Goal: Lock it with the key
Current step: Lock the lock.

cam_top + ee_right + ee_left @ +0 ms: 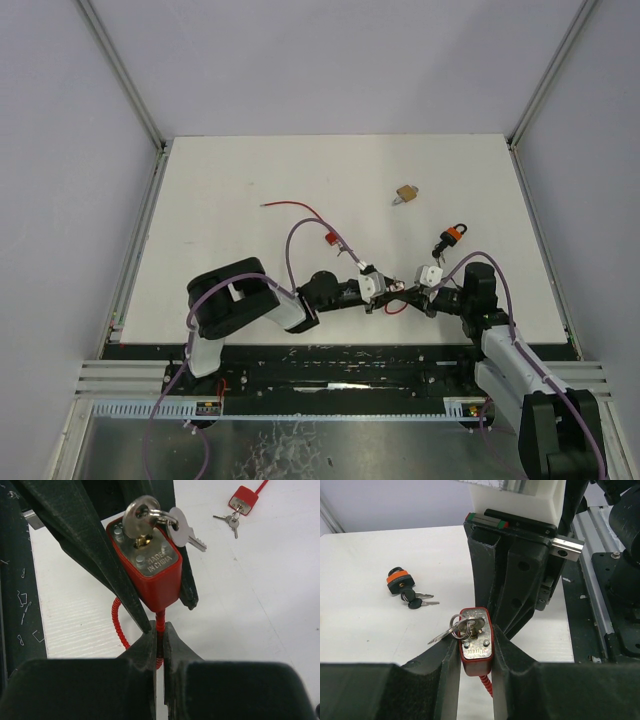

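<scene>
A small red padlock [476, 647] sits clamped by its sides between the fingers of my left gripper [476, 655], keyhole face up. A silver key [138, 516] stands in its keyhole, and a ring with a second key [183, 529] hangs off it. From the lock's underside a red coiled cable [116, 622] loops out. My right gripper [159, 632] is shut on that cable just below the lock body. In the top view both grippers meet near the table's front edge, left gripper [385, 293] and right gripper [410, 292], with the lock [396, 300] between them.
An orange-and-black padlock [452, 237] with black-headed keys [417, 600] lies just behind the grippers. Farther back is a brass padlock [405, 194]. Another red padlock [329, 238] with keys and a long red cable [295, 206] lies behind the left arm.
</scene>
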